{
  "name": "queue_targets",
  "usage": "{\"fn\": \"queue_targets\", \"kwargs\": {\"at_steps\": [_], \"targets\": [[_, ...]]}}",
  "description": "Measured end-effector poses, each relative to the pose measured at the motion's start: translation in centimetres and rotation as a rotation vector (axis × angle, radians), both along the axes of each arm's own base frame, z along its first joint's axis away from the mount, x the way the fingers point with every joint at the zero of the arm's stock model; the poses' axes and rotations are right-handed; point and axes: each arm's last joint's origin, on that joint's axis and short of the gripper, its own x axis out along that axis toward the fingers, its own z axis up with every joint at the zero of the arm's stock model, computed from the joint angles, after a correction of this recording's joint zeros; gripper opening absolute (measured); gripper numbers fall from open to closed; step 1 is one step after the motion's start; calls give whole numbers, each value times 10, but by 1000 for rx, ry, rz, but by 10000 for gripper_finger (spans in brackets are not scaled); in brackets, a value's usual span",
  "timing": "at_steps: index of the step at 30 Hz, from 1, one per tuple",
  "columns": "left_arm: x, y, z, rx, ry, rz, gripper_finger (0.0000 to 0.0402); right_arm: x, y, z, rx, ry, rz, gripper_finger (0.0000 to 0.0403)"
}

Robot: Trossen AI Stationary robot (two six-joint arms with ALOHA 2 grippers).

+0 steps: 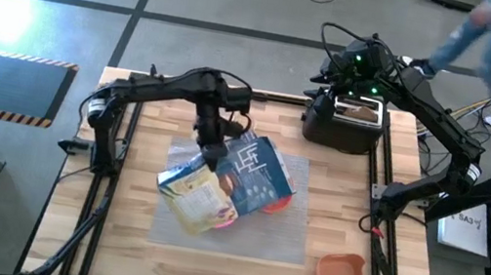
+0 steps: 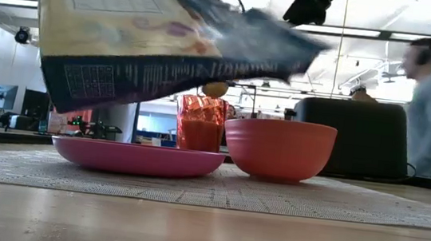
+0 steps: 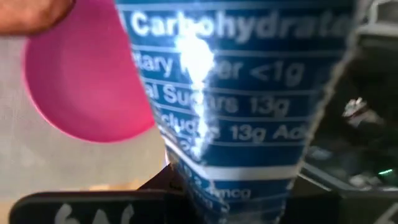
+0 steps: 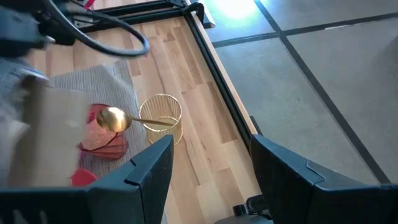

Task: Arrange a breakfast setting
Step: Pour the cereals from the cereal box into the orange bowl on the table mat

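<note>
Left hand [image 1: 213, 159] grips a cereal box [image 1: 218, 185] tilted over the pink plate [image 2: 138, 157].

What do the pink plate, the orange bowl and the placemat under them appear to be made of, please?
The pink plate looks like smooth, matte plastic or melamine: even colour, thin rim, no glaze shine. The orange bowl looks similar, opaque with a soft sheen, though glazed ceramic cannot be ruled out. The placemat appears to be woven grey fibre or vinyl mesh, its fine weave texture visible.
</note>
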Motion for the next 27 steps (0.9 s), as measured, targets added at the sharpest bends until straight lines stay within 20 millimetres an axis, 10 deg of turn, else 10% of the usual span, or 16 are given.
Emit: {"fn": "queue_targets", "kwargs": {"at_steps": [16, 27], "targets": [[-44, -54, 52, 477, -224, -284, 69, 0, 0, 0, 1, 0, 0, 203], [-104, -66, 38, 547, -357, -115, 69, 0, 0, 0, 1, 0, -1, 203]]}}
